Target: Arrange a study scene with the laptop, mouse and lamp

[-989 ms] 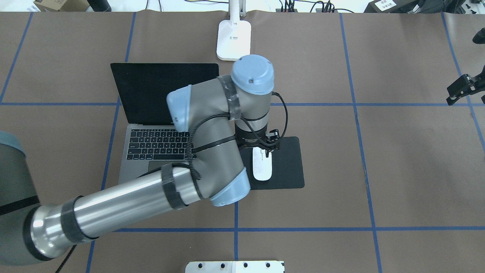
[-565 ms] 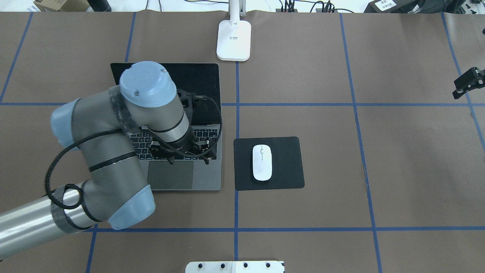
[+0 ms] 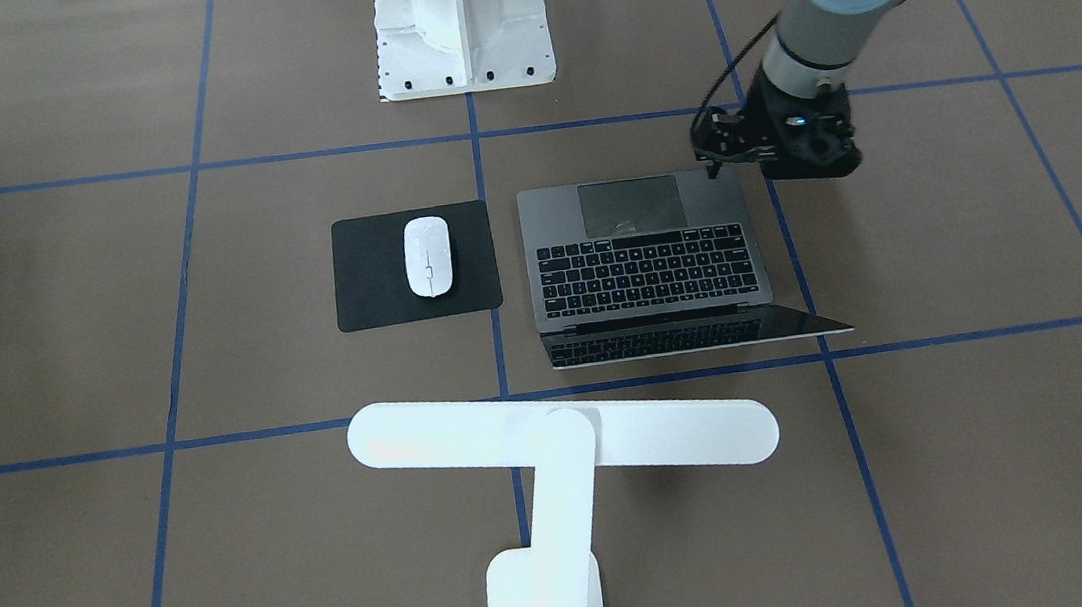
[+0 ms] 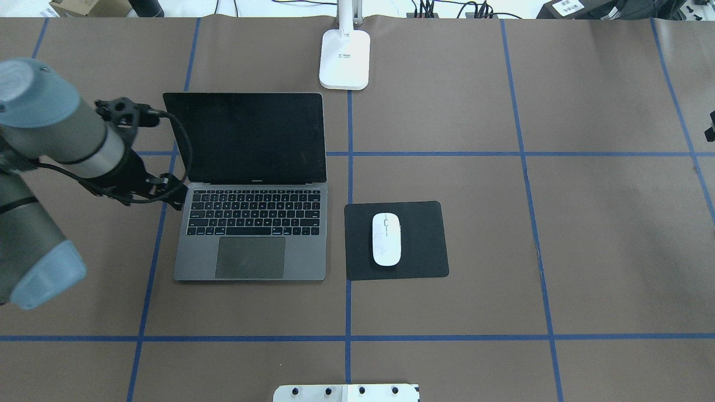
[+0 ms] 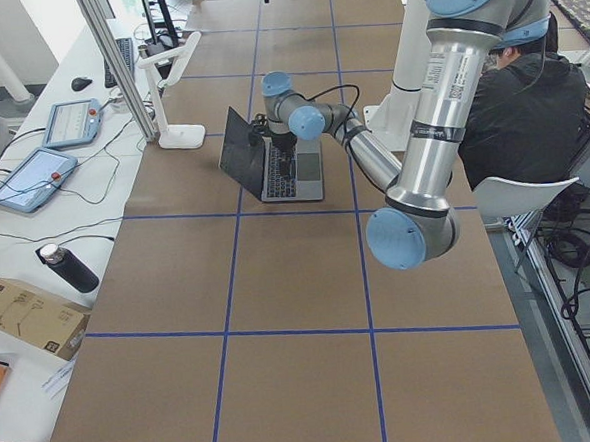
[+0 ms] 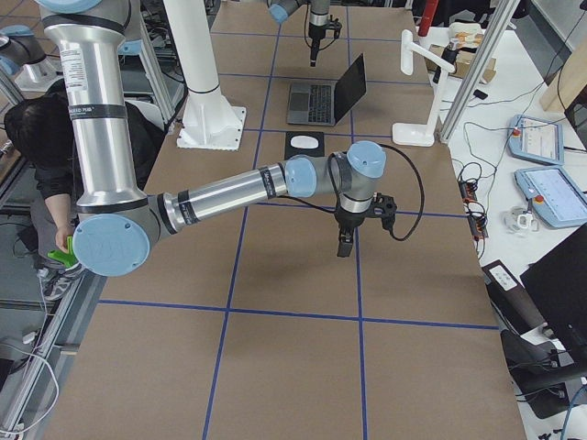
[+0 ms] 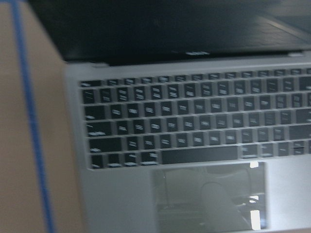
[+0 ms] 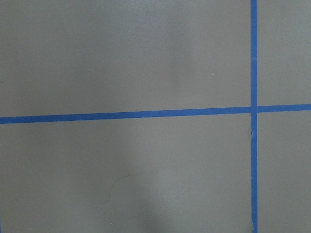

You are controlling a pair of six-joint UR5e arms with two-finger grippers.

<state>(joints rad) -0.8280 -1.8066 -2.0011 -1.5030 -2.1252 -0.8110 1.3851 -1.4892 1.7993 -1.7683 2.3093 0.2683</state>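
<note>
The laptop lies open on the table, with its dark screen tilted back; the left wrist view shows its keyboard. The white mouse rests on a black pad to the laptop's right, also seen in the front-facing view. The lamp stands behind them, with its base and bar head in view. My left gripper hangs open and empty at the laptop's left edge, also in the front-facing view. My right gripper hovers over bare table far right; it is empty, but I cannot tell whether it is open or closed.
A white ribbed pedestal with bolt holes stands at the robot's side of the table. Blue tape lines grid the brown table cover. Cables and boxes lie beyond the far edge. A person sits by the robot base.
My left gripper moved away from the mouse, rose, and swung left across the laptop to its left edge. The mouse stays on the pad. My right gripper moved only a little.
</note>
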